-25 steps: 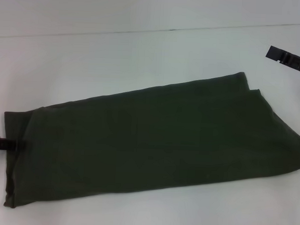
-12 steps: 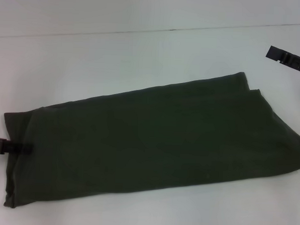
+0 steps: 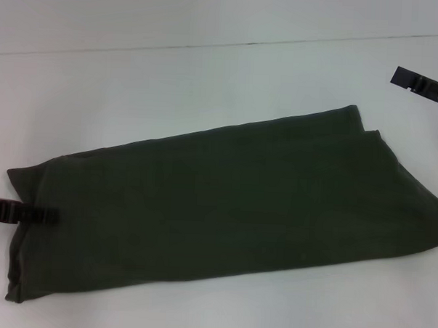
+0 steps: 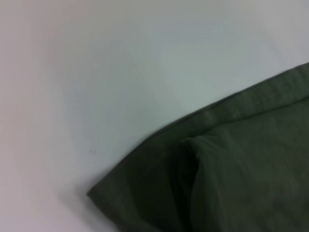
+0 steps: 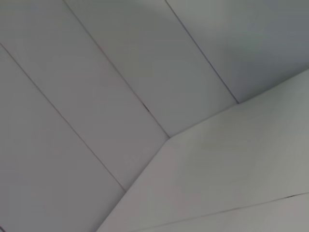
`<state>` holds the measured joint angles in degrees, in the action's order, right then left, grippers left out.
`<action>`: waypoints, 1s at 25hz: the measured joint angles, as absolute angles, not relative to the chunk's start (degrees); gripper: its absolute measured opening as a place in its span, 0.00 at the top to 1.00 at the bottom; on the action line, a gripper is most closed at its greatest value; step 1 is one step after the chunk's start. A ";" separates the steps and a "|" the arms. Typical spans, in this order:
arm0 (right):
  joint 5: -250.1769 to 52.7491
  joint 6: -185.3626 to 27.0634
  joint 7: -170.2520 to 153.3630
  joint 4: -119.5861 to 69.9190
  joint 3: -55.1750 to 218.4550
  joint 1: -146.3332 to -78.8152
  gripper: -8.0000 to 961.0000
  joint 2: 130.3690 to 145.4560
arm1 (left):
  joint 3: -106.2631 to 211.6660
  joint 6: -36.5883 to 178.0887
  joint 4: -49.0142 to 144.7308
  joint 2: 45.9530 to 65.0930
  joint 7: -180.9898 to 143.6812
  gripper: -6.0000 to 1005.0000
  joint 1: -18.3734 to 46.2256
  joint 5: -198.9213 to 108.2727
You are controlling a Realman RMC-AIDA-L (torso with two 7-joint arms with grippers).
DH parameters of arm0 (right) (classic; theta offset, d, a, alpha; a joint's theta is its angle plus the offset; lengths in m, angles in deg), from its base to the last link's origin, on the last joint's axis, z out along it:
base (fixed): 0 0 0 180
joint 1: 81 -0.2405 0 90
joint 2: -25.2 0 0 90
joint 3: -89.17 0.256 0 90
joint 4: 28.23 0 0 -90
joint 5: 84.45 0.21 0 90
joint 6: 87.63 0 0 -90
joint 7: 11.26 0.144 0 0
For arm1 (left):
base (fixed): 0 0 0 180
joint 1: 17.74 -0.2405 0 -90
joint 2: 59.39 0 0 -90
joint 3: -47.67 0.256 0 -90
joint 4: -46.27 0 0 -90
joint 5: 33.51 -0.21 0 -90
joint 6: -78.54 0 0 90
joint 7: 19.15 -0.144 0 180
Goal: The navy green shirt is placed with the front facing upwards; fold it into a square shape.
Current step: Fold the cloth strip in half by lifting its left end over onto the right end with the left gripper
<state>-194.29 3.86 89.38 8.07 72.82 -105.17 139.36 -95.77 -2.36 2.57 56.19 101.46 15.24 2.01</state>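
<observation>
Shirt cloth is filling the near half of the counter [image 3: 172,75]: the navy green shirt [image 3: 225,200] is lying already folded into a long band, its long axis running from about 8 o'clock up toward 2 o'clock in the head view, no lettering showing. At the 9 o'clock end the left gripper [image 3: 35,215] is lying low against the short edge, its dark tip overlapping the cloth; whether those jaws are clenched on the hem or merely touching it, I cannot tell. The left wrist view is showing that corner of the shirt with a raised fold in the layers. This arm is much the nearer, so the coming fold looks to be its work: carrying the 9 o'clock end along the long axis toward the 3 o'clock end to shorten the band into a square. Nothing is standing in the path. Farther off, at 2 o'clock, the right gripper [image 3: 424,86] is hanging apart from the shirt; its jaws cannot be judged either.
</observation>
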 joint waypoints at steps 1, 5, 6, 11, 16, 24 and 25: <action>-194.19 3.86 89.37 8.07 72.82 -105.17 0.06 139.34 | -95.77 -2.27 2.55 56.20 101.45 0.36 15.25 1.97; -194.11 3.87 89.37 8.07 72.82 -105.17 0.06 139.26 | -95.71 -1.95 2.63 56.20 101.43 0.36 15.23 1.80; -194.09 3.87 89.37 8.07 72.82 -105.16 0.06 139.26 | -95.70 -1.92 2.63 56.20 101.43 0.36 15.23 1.78; -194.06 3.85 89.38 8.07 72.82 -105.21 0.06 139.27 | -95.39 -1.82 2.61 56.18 101.43 0.36 15.18 1.74; -194.04 3.85 89.38 8.07 72.82 -105.24 0.06 139.27 | -95.14 -1.80 2.67 56.24 101.43 0.39 15.15 1.72; -194.04 3.81 89.37 8.07 72.82 -105.25 0.06 139.27 | -94.54 -1.57 2.52 56.27 101.59 0.45 15.20 1.72; -194.04 3.81 89.38 8.07 72.82 -105.25 0.06 139.27 | -94.52 -1.47 2.55 56.27 101.56 0.45 15.20 1.73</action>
